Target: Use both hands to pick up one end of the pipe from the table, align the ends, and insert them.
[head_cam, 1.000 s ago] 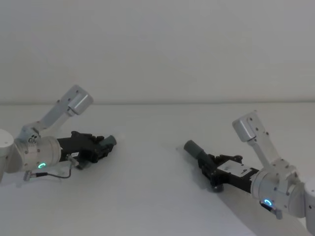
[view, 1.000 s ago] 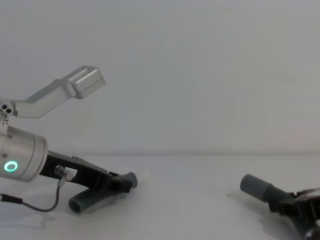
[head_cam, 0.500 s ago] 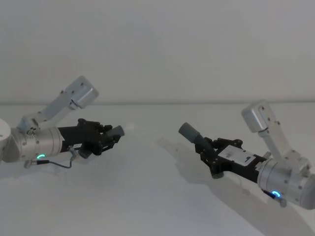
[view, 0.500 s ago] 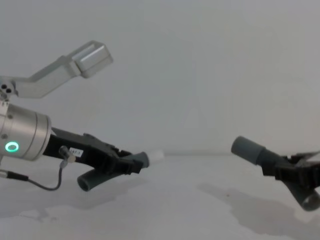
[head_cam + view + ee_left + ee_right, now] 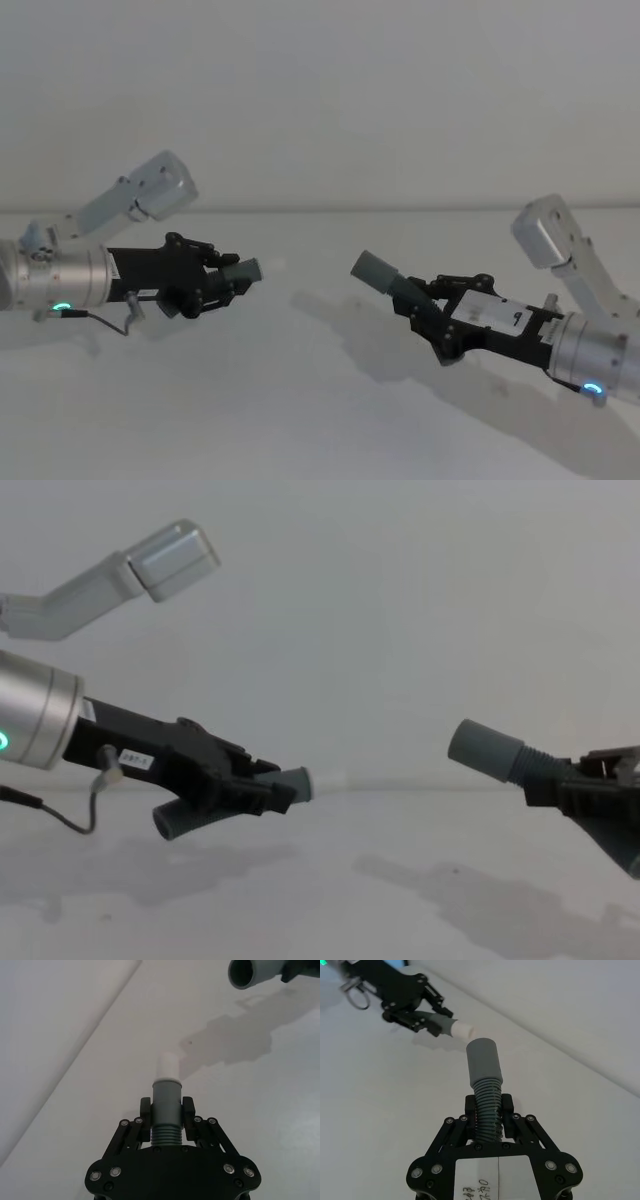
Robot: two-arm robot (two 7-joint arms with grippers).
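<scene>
My left gripper (image 5: 226,281) is shut on the smooth cuff of one grey pipe piece (image 5: 166,1130), held above the table (image 5: 300,400). Its narrow cuff (image 5: 166,1102) carries a white tip (image 5: 166,1066) that points toward the right arm. Behind the fingers, this piece's ribbed open end (image 5: 172,822) hangs down. My right gripper (image 5: 427,306) is shut on the corrugated part of the other pipe piece (image 5: 487,1102). That piece's wide socket end (image 5: 375,270) faces left. A gap separates the two ends, and the socket (image 5: 485,750) sits slightly higher than the narrow cuff (image 5: 292,782).
The white table runs back to a plain light wall (image 5: 320,100). The arms' shadows (image 5: 350,330) lie on the surface beneath the gap. Both silver elbow links (image 5: 150,195) (image 5: 550,235) stick up behind the grippers.
Both arms have lifted their pipe pieces off the table. They have swung them toward the middle, so the cuff and the socket now face each other more closely.
</scene>
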